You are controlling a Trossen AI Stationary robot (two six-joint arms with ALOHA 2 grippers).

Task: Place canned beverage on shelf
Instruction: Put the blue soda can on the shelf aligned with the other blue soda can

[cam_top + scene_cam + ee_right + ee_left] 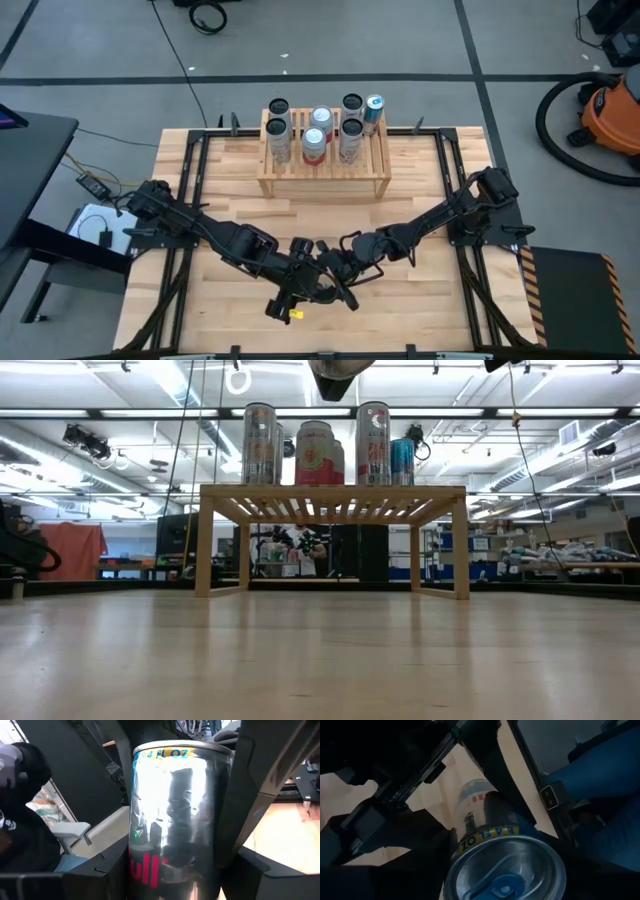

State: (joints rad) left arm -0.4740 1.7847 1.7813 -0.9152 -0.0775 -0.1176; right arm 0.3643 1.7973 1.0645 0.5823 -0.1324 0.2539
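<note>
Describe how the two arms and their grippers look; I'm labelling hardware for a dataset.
Both arms are dark, nearly black, built of jointed segments with blocky housings. The left gripper and right gripper each end in two flat, dark fingers with angular edges. A small yellow piece shows low on the left arm's wrist. The wrist views show matte black brackets and rails. No printed markings are readable.
</note>
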